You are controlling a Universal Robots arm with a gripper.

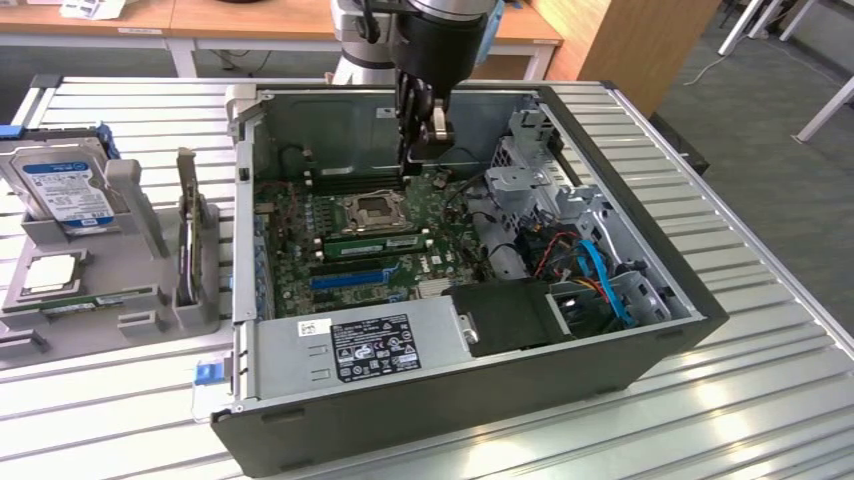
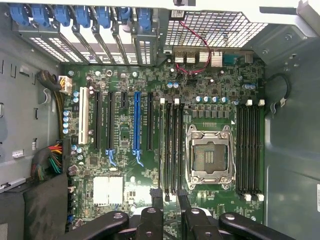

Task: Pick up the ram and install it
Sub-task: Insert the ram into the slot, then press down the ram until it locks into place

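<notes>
The gripper (image 1: 427, 155) hung inside the open computer case (image 1: 641, 340), over the motherboard (image 1: 300, 215), and its fingers (image 2: 155, 202) were spread apart with nothing pinched between them. In the wrist view they stood to either side of the end of the long memory slots (image 2: 172, 150) beside the CPU socket (image 2: 210, 155).

The ram (image 1: 378, 243) stood on its long edge in one of those slots, a narrow green stick with dark chips. It sat on the near side of the CPU socket and just far of the blue expansion slot (image 1: 350, 277). The fingers were above it and did not touch it.

The case lay on its side on the slatted metal tabletop (image 1: 747, 400), with the labelled power supply (image 1: 360, 345) at its near edge. On the exterior view's left, close beside the case, a grey holder (image 1: 134, 200) carried a blue-labelled hard drive (image 1: 67, 185) propped upright at its far end. A thin green strip (image 1: 96, 299) lay in the holder's near part; whether that was another memory stick could not be told
</notes>
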